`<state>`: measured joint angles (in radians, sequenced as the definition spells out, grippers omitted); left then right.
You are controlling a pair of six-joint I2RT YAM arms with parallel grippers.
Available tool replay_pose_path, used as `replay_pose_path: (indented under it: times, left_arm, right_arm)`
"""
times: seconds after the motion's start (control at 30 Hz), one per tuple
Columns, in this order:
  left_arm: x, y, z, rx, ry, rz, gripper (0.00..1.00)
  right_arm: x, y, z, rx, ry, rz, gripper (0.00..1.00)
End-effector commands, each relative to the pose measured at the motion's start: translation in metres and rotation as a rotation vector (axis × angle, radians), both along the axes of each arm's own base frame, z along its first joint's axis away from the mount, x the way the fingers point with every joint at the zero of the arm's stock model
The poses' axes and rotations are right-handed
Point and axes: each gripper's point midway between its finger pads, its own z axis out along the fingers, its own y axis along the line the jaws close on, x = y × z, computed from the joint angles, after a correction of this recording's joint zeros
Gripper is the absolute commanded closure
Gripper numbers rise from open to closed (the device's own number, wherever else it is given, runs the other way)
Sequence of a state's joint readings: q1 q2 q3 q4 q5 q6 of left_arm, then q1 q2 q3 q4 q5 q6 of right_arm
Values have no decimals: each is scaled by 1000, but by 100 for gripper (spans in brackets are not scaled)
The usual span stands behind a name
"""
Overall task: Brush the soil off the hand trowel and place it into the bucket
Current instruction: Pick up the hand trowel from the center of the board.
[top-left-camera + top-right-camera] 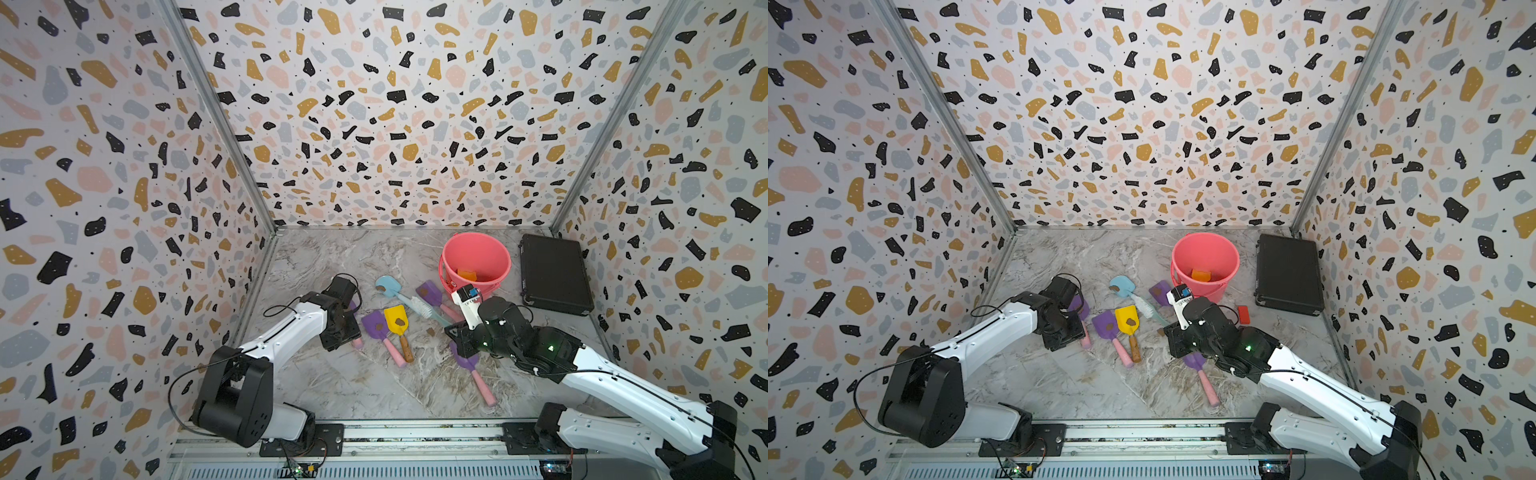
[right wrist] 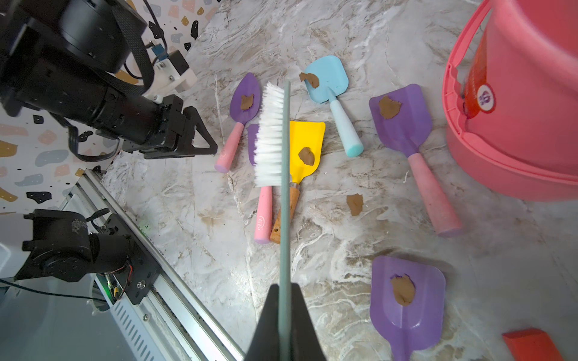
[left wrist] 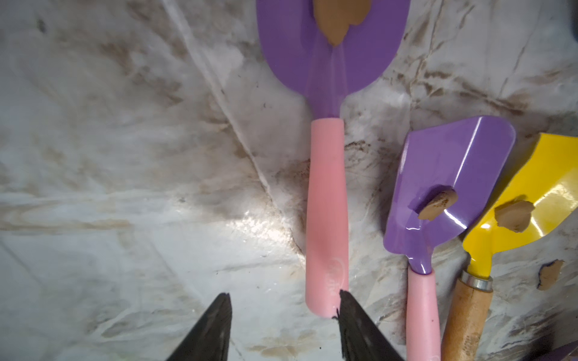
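Noted L gripper (image 3: pixel 284 295) released; trowel (image 3: pixel 327 218) handle end touching one jaw, off-centre. Centre before closing; keep soil (image 3: pixel 336 22) upward. Noted R gripper (image 2: pixel 284 287) clenched on brush (image 2: pixel 270 134), bucket (image 2: pixel 516 109) nearby.

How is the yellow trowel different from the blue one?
The yellow trowel has a brown wooden handle; the blue trowel has a pale blue handle that matches its blade. The yellow trowel's blade is squarer; the blue trowel's blade is more rounded. The yellow trowel's soil sits mid-blade; the blue trowel's soil sits at a blade corner. Both lie flat on the table with one soil blob each.
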<state>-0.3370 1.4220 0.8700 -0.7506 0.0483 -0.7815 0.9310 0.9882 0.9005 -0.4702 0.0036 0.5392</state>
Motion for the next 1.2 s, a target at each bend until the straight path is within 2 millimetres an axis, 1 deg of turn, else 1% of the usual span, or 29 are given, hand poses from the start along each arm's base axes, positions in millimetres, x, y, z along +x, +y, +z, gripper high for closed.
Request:
replay_pose_path:
  times: [0.0, 0.1, 0.27, 0.3, 0.37, 0.5, 0.63, 0.73, 0.83, 0.97, 1.03, 1.17]
  left_arm:
    - [9, -11, -8, -36, -24, -22, 45]
    - [10, -17, -15, -32, -16, -60, 44]
    - [8, -15, -25, -1, 15, -71, 45]
    - [7, -15, -26, 2, 20, -73, 47]
    - [7, -14, -28, 11, 25, -73, 54]
    - [6, -12, -29, 24, 31, -87, 60]
    - [3, -12, -25, 28, 51, -115, 67]
    - [3, -12, -15, 28, 45, -136, 76]
    - [4, -13, -3, 24, 30, -154, 77]
    - [0, -17, 15, 0, 29, -185, 84]
    - [-7, -20, 26, -18, 38, -212, 87]
    - [-30, -30, 63, -38, 55, -313, 91]
  right_arm:
    - [0, -3, 7, 21, -9, -13, 100]
    - [0, -3, 6, 21, -5, -13, 100]
    - [0, -4, 6, 27, 3, -24, 100]
    - [0, -4, 6, 27, 5, -25, 100]
    - [0, -6, 6, 21, 4, -28, 100]
    - [-1, -11, 3, -2, 4, -32, 100]
    - [-3, -22, 1, -34, -15, -45, 100]
    - [-3, -29, 5, -51, -49, -40, 100]
    - [-2, -36, 9, -76, -82, -44, 100]
    - [-2, -40, 16, -103, -119, -23, 100]
    - [-2, -41, 20, -117, -143, -4, 100]
    - [-3, -41, 32, -147, -230, 62, 100]
